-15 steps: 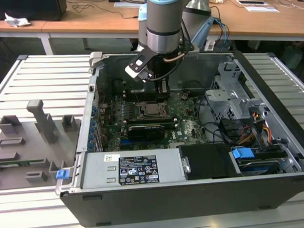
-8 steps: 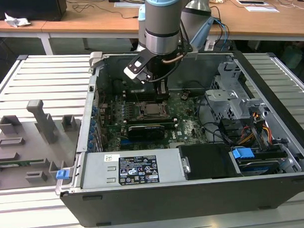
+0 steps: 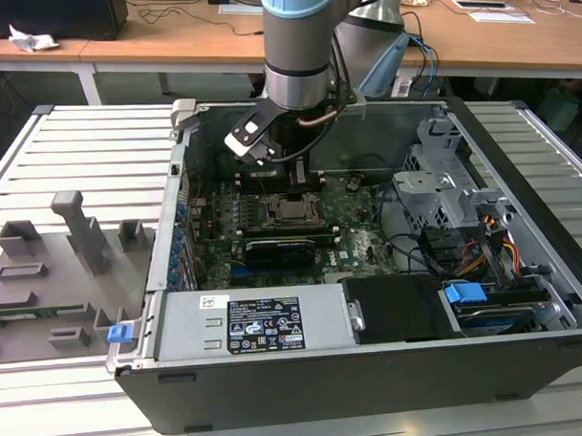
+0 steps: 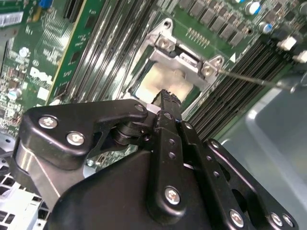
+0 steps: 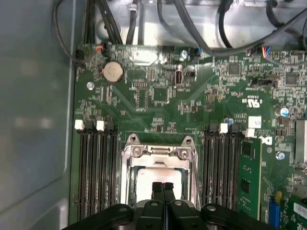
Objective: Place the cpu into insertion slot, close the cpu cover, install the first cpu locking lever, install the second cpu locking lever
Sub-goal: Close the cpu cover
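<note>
Claw [image 5: 163, 186] closed, my fingertips pressed together, empty, poised right over the cpu [image 5: 146, 176]; it sits in the insertion slot [image 3: 293, 210], cpu cover [image 5: 158, 152] lowered over it.

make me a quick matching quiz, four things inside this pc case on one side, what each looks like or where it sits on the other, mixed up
1 cpu
2 coin battery
3 fingers
4 memory slots

a long black rows on both sides of the cpu
b black, shut together, tips towards the cpu
c round, silver, on the green board
d pale square framed by the metal cpu cover

Pairs: 1-d, 2-c, 3-b, 4-a
</note>
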`<action>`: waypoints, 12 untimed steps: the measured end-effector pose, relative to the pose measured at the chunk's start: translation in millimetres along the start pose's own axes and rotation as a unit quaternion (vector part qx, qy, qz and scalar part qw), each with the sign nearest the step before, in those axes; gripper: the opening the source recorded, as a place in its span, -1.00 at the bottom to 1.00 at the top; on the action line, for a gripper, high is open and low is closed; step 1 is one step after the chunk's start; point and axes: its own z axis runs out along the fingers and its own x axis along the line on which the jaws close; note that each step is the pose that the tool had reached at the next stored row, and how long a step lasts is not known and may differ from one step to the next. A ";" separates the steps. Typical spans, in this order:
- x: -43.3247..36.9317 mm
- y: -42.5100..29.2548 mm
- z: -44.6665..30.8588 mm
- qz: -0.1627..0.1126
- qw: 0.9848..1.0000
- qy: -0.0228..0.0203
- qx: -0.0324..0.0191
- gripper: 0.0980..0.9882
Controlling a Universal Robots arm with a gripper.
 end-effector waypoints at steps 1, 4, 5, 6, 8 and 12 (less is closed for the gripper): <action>0.0 -1.8 1.0 0.000 1.000 0.000 0.000 -0.98; 0.0 -4.4 6.1 -0.001 1.000 0.000 0.000 -0.98; -0.1 -4.7 8.1 -0.001 1.000 0.000 0.000 -0.98; -0.1 -5.6 9.6 -0.001 1.000 0.000 0.000 -0.98; 0.0 -9.4 10.3 -0.002 1.000 0.001 0.000 -0.98; 0.1 -14.4 10.4 -0.002 1.000 0.003 0.000 -0.98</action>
